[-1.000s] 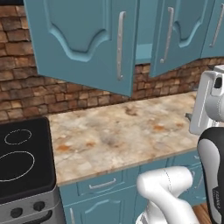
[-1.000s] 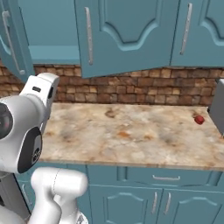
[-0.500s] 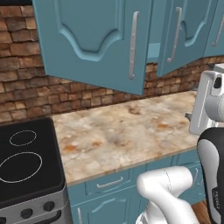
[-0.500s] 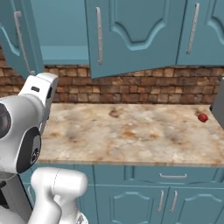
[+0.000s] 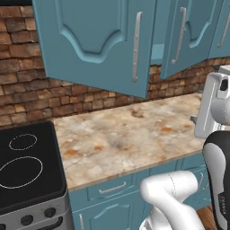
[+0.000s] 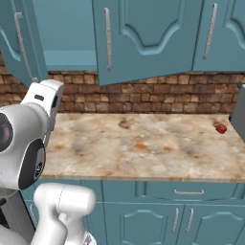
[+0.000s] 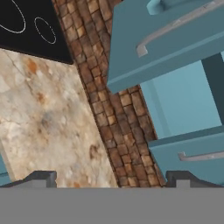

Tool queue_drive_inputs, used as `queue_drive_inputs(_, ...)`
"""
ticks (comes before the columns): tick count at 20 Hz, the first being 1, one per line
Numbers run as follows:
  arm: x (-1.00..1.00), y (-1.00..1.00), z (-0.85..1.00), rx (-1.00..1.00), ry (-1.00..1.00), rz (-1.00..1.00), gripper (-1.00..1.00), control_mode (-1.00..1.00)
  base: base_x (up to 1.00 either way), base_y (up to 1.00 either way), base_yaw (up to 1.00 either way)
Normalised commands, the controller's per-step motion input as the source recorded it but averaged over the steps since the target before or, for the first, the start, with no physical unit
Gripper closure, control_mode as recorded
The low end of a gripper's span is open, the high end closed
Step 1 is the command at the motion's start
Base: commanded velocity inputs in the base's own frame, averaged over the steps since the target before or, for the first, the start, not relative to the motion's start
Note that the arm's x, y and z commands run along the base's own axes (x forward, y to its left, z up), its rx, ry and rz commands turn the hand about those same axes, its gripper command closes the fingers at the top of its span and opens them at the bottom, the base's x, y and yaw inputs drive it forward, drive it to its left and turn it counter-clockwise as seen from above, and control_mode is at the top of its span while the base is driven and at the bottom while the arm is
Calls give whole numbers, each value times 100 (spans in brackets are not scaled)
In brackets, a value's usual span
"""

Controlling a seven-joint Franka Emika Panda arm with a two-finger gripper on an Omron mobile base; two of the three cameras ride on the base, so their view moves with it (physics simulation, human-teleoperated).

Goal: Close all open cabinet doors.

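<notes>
Two teal cabinet doors stand swung open over the counter. The left open door [image 5: 96, 45] [image 6: 16, 43] is the wider one in the left base view, and the second open door [image 5: 188, 36] [image 6: 143, 38] hangs to its right. Between them shows the light blue cabinet inside [image 6: 62, 33]. A further door [image 6: 222, 33] at the right lies flush and shut. In the hand view, rolled sideways, my gripper [image 7: 113, 179] is open with nothing between its fingertips [image 7: 41, 177], facing the brick wall below both open doors [image 7: 175, 48] [image 7: 197, 153].
A marbled counter [image 5: 130, 139] runs under the cabinets, backed by a brick wall [image 6: 158, 91]. A black stove top [image 5: 22, 166] sits at its left end. A small red object [image 6: 220, 128] lies near a dark appliance [image 6: 239, 115] at the right. Drawers and base doors [image 6: 189, 210] are below.
The whole scene has slid to the right in both base views, so the camera has moved. The doors stand at the same angle and my gripper stays open.
</notes>
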Motion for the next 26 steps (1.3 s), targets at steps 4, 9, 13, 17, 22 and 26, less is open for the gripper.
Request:
queue_drive_inputs(4,0,0,0,0,0,0,-100,100,8,0,0)
queue_drive_inputs(9,0,-4,-3,0,-1,0,-100,-100,0,0,0)
queue_drive_inputs(13,0,-48,-8,0,-12,6,-100,-100,0,0,0)
queue_drive_inputs(17,-6,-57,-1,0,-10,2,-100,-100,0,0,0)
queue_drive_inputs(22,11,-54,0,0,-2,1,-100,-100,0,0,0)
queue_drive_inputs(26,50,-40,0,1,0,7,-100,-100,0,0,0)
